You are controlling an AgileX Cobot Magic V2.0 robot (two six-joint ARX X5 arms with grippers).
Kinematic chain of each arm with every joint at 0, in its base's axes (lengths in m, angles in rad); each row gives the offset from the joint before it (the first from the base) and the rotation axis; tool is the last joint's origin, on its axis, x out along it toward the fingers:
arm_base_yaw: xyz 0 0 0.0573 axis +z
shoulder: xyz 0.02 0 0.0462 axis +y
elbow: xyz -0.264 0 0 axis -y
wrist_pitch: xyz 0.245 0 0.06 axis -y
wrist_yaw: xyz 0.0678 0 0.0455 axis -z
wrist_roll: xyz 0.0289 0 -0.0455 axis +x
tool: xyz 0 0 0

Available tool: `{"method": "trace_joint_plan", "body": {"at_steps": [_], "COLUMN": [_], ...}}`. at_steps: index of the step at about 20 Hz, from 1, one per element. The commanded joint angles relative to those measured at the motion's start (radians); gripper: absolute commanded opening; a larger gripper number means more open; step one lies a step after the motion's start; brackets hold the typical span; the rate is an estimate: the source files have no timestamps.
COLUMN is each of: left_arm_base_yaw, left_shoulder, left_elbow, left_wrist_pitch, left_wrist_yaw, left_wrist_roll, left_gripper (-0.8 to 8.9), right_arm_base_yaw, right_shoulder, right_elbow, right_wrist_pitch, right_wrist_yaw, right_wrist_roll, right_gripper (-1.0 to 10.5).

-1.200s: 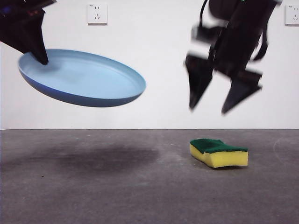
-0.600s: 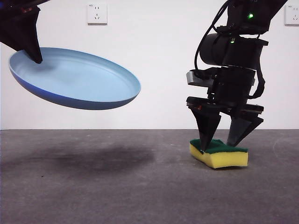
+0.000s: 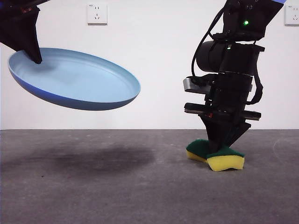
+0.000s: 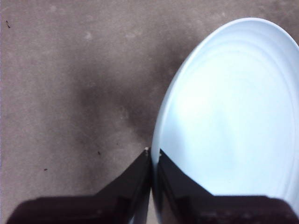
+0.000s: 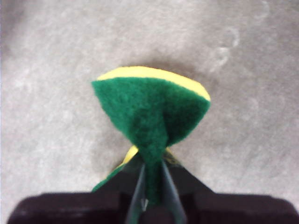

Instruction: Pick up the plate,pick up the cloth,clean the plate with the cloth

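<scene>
The light-blue plate point(image 3: 77, 79) hangs tilted in the air at the left of the front view, held by its rim. My left gripper point(image 4: 153, 161) is shut on that rim, and the plate point(image 4: 233, 112) fills the wrist view beside the jaws. At the right, the cloth point(image 3: 219, 156), a yellow sponge with a dark green top, rests on the table, squeezed at its middle. My right gripper point(image 3: 223, 145) stands upright over it, shut on the cloth point(image 5: 149, 112), which bulges out beyond the jaws.
The grey table point(image 3: 117, 186) stretches across the front, with the plate's shadow at the left. A white wall with a socket point(image 3: 97, 14) stands behind. Another socket point(image 3: 292, 14) sits at the top right.
My right gripper came down onto the cloth and shut on it, pinching its middle so the ends bulge. The plate drifted slightly left and then held still.
</scene>
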Motion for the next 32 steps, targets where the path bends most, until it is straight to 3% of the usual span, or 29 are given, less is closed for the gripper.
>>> {"method": "trace_joint_plan", "body": {"at_steps": [1,10,18,25,27,30,32], "left_arm_base_yaw": [-0.014,-0.12,-0.335,-0.386,-0.377,-0.361,-0.364], "left_shoulder": [0.003,0.008,0.008,0.008,0.008,0.008,0.008], "left_elbow": [-0.009,-0.009,-0.009,-0.009,-0.009,-0.009,-0.009], "left_wrist_pitch": [0.012,0.042,0.061,0.169,0.169,0.147,0.124], "left_wrist_yaw": [-0.001,-0.001,0.0,-0.001,-0.001,0.005,0.017], "left_wrist_roll": [-0.006,-0.074,-0.171,-0.224,-0.226,-0.225,-0.224], "left_gripper": [-0.08,-0.08,-0.08,-0.08,-0.08,-0.08,-0.08], "right_arm_base_yaw": [0.023,0.236,0.37,0.483,0.501,0.505,0.476], "right_shoulder": [-0.055,-0.441,-0.417,-0.411,-0.411,-0.412,-0.424], "right_elbow": [-0.004,-0.004,-0.004,-0.004,-0.004,-0.004,-0.004], "right_wrist_pitch": [-0.02,0.016,0.058,-0.048,-0.167,-0.337,-0.321], "right_wrist_yaw": [-0.024,-0.024,-0.017,-0.01,0.091,0.411,0.574], "right_wrist_roll": [0.006,0.082,0.122,0.13,0.129,0.159,0.175], "right_gripper": [-0.2,-0.2,-0.2,-0.2,-0.2,-0.2,-0.2]}}
